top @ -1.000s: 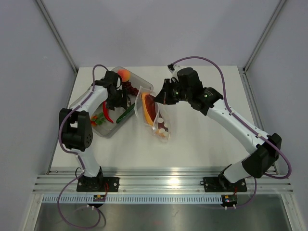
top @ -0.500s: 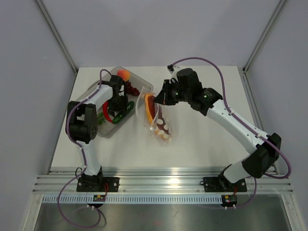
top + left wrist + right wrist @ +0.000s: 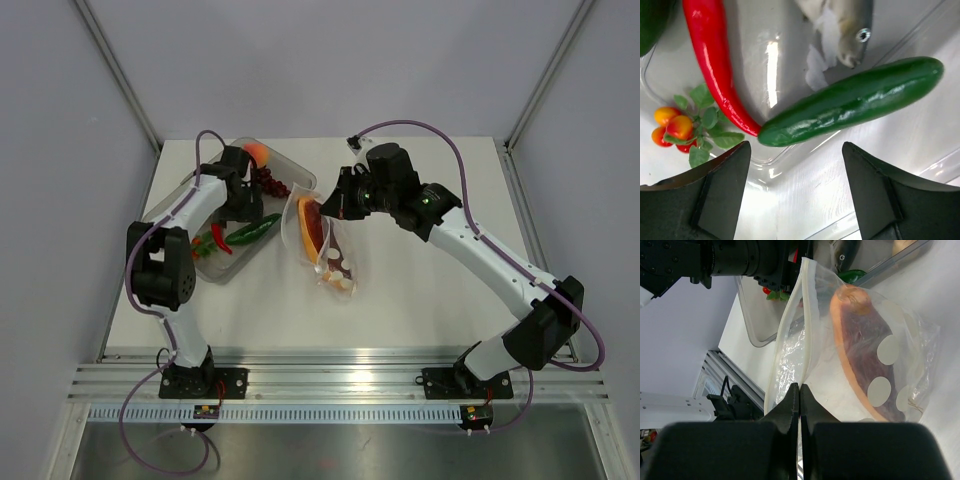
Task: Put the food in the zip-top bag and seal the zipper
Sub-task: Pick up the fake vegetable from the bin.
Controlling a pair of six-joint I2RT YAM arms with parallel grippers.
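Observation:
The zip-top bag [image 3: 318, 238] hangs open at mid-table, and my right gripper [image 3: 338, 206] is shut on its mouth edge. In the right wrist view the shut gripper [image 3: 799, 387] pinches the zipper [image 3: 808, 325], and an orange-red fruit wedge [image 3: 862, 360] lies inside the bag [image 3: 790, 355]. My left gripper [image 3: 245, 212] is open and empty over the clear tray [image 3: 175, 205]. In the left wrist view the left gripper [image 3: 796, 150] is just short of the dark-green cucumber [image 3: 855, 100], with the red chili [image 3: 715, 60] beside it. The cucumber [image 3: 255, 230] lies inside the tray's right rim.
The tray also holds a peach [image 3: 257, 153], dark-red grapes [image 3: 270, 182], small tomatoes with leaves [image 3: 680, 127] and a grey fish-like toy [image 3: 850, 30]. The tray's walls stand close round my left fingers [image 3: 725, 175]. The table's front edge rail [image 3: 340, 385] is well away from my left gripper.
The left arm's elbow swung right, then back left, while its gripper stayed over the tray near the cucumber. The right gripper and the bag barely moved.

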